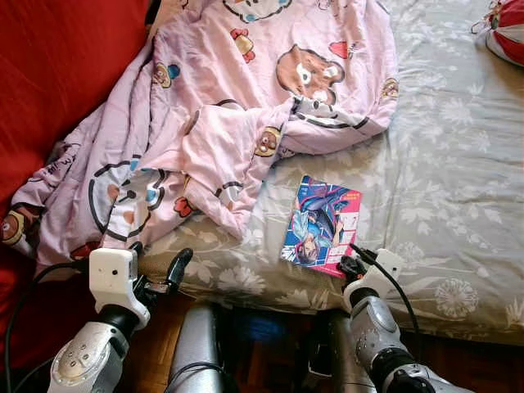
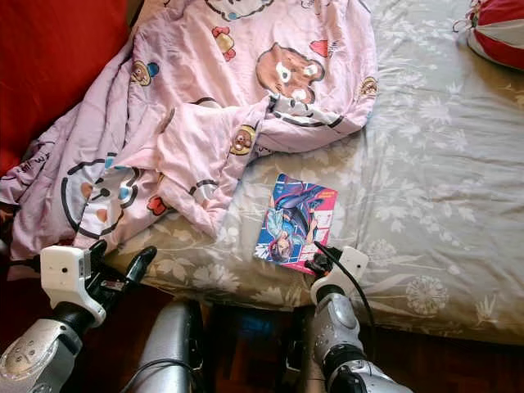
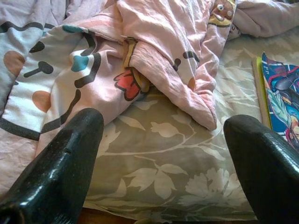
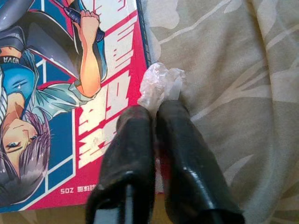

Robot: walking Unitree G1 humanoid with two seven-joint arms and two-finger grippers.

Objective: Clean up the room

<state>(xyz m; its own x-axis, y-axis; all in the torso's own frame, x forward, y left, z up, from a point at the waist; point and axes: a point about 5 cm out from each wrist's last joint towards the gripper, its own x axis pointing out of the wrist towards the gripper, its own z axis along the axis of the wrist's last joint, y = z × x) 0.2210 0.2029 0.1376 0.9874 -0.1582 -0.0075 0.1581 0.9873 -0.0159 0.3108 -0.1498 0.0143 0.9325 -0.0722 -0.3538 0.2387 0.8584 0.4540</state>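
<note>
A comic book (image 1: 322, 225) with a blue and red cover lies flat on the grey floral bed sheet (image 1: 442, 180), near the bed's front edge. My right gripper (image 1: 352, 266) rests at the book's near right corner. In the right wrist view its fingers (image 4: 135, 140) are shut on a small crumpled scrap of clear plastic (image 4: 161, 84), which sticks out past the tips beside the book (image 4: 56, 93). My left gripper (image 1: 157, 258) is open at the bed's front edge. It points at the hem of a rumpled pink cartoon-print blanket (image 1: 246, 98) and holds nothing.
The blanket spills over the bed's left side against a red surface (image 1: 57, 74). A red and white striped object (image 1: 508, 33) sits at the far right corner. Dark wooden floor (image 1: 254, 327) shows below the bed edge, between my arms.
</note>
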